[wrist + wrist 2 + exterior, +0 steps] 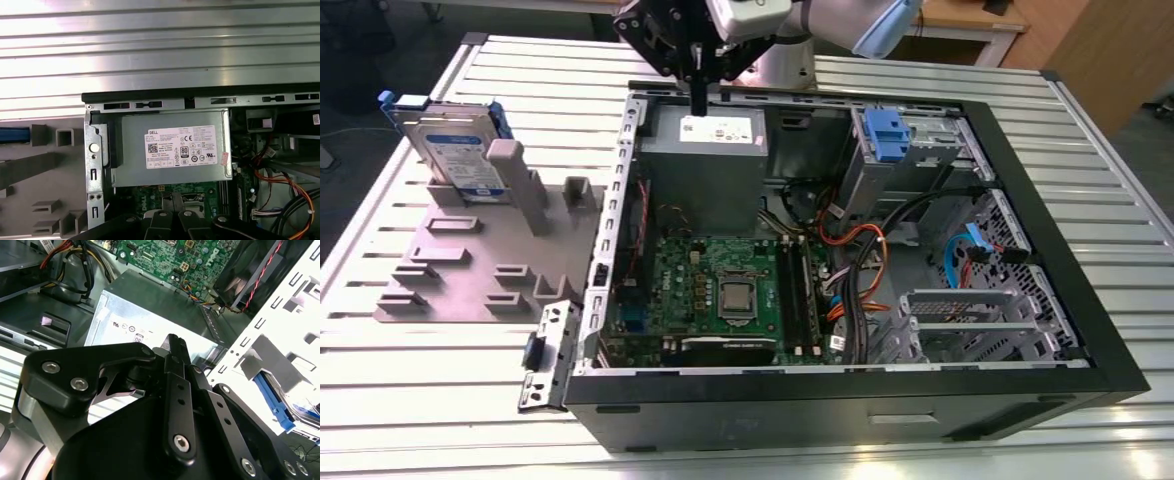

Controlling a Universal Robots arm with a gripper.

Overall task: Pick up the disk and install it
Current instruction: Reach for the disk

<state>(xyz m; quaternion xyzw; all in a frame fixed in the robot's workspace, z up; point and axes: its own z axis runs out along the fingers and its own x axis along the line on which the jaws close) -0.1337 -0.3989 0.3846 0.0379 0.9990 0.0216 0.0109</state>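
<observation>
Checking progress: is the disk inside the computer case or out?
Out. The disk stands upright in the grey holder, beside the case on the exterior view's left.

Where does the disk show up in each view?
Exterior view: disk upright in the grey holder, on the exterior view's left of the case.
Second wrist view: its blue frame beyond the case's perforated wall.
First wrist view: a blue edge by the holder, likely the disk.
Shared landmark: the grey box with the sticker.
</observation>
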